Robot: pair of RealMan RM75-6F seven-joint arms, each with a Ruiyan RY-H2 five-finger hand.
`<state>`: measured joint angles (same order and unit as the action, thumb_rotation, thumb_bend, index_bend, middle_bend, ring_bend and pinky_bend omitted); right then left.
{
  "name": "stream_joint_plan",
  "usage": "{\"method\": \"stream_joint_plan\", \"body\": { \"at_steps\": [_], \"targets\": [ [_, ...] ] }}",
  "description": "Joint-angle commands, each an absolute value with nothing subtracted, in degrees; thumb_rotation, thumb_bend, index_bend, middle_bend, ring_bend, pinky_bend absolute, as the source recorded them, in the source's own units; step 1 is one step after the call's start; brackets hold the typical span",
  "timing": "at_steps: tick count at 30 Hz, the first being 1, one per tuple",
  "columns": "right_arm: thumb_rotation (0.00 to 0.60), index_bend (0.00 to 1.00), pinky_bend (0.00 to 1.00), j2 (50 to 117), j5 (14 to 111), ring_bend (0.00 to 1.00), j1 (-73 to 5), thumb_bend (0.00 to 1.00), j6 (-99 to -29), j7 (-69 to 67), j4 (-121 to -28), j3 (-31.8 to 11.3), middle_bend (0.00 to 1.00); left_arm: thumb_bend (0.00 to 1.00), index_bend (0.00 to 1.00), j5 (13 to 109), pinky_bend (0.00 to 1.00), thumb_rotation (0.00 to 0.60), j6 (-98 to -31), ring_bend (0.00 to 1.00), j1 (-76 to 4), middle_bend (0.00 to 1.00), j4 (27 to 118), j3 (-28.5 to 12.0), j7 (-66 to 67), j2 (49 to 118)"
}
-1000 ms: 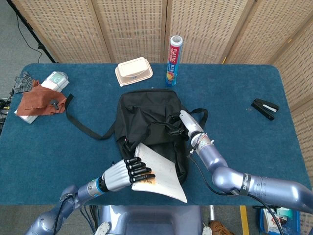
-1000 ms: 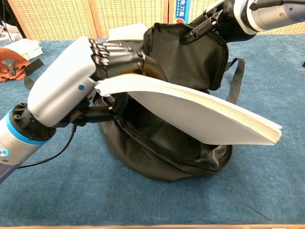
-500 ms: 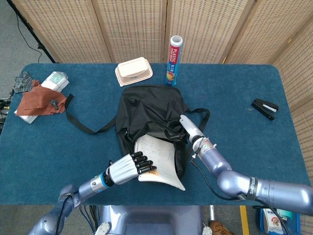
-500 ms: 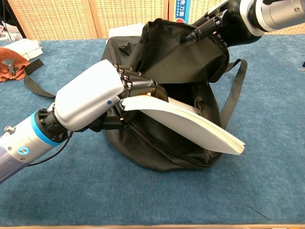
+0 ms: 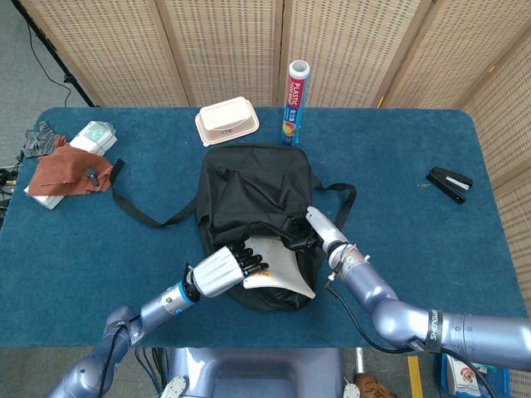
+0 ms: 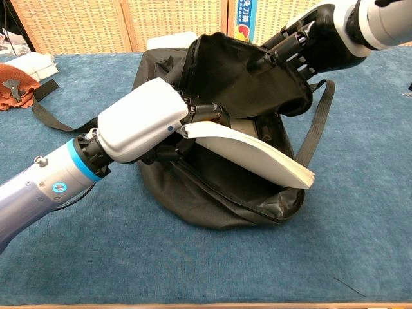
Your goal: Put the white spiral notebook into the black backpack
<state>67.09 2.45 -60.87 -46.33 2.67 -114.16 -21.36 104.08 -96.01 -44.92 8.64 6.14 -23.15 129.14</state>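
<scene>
The black backpack (image 5: 253, 191) lies in the middle of the blue table, its mouth facing me. My right hand (image 5: 311, 228) grips the upper flap (image 6: 244, 71) and holds it lifted, so the opening (image 6: 257, 129) gapes. My left hand (image 5: 222, 269) grips the white spiral notebook (image 5: 280, 272) at its near left edge. The notebook (image 6: 254, 154) is bent and sits mostly inside the opening; its right corner still sticks out over the lower rim. The spiral binding still shows at my left hand.
A loose backpack strap (image 5: 141, 211) trails left across the table. Behind the bag stand a beige lidded box (image 5: 226, 120) and a blue tube (image 5: 293, 104). A rust cloth (image 5: 66, 172) and packets lie far left, a black stapler (image 5: 450, 184) at right.
My left hand has pushed the notebook forward into the backpack's opening; far less of it shows outside. My right hand has kept the flap raised and shifted slightly nearer.
</scene>
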Motion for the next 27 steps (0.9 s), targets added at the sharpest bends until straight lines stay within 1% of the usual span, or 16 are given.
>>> {"method": "stream_joint_plan", "body": {
  "at_steps": [1, 6, 15, 17, 18, 27],
  "targets": [
    [0.600, 0.60, 0.59, 66.5, 2.4, 0.35, -61.2, 0.76, -46.7, 2.9, -115.8, -20.8, 0.46, 0.89, 0.79, 103.4, 0.59, 0.600, -93.8, 0.56, -45.9, 0.74, 8.4, 6.1, -21.0, 129.2],
    [0.600, 0.60, 0.59, 66.1, 3.1, 0.35, -61.2, 0.77, -47.2, 2.5, -117.3, -20.8, 0.46, 0.89, 0.79, 103.3, 0.59, 0.600, -90.0, 0.56, -46.7, 0.74, 8.5, 6.9, -18.2, 129.0],
    [0.600, 0.60, 0.59, 65.4, 3.9, 0.35, -61.1, 0.77, -48.0, 1.6, -118.5, -21.0, 0.46, 0.89, 0.79, 102.6, 0.59, 0.600, -86.8, 0.56, -47.4, 0.74, 8.8, 7.3, -16.0, 128.8],
    [0.600, 0.60, 0.59, 64.7, 3.9, 0.35, -61.0, 0.77, -48.2, 1.4, -119.2, -21.0, 0.46, 0.89, 0.79, 102.0, 0.59, 0.600, -85.2, 0.56, -47.8, 0.74, 8.8, 7.0, -15.5, 128.8],
    [0.600, 0.60, 0.59, 64.1, 3.8, 0.35, -61.0, 0.77, -48.4, 1.6, -120.1, -20.9, 0.46, 0.89, 0.79, 101.0, 0.59, 0.600, -83.0, 0.56, -48.3, 0.74, 8.7, 6.1, -15.2, 129.0],
    [0.600, 0.60, 0.59, 61.2, 4.2, 0.36, -60.3, 0.77, -48.3, 1.2, -123.8, -20.2, 0.46, 0.89, 0.79, 97.8, 0.59, 0.600, -78.1, 0.55, -51.3, 0.74, 9.2, 3.7, -14.0, 129.2]
  ]
}}
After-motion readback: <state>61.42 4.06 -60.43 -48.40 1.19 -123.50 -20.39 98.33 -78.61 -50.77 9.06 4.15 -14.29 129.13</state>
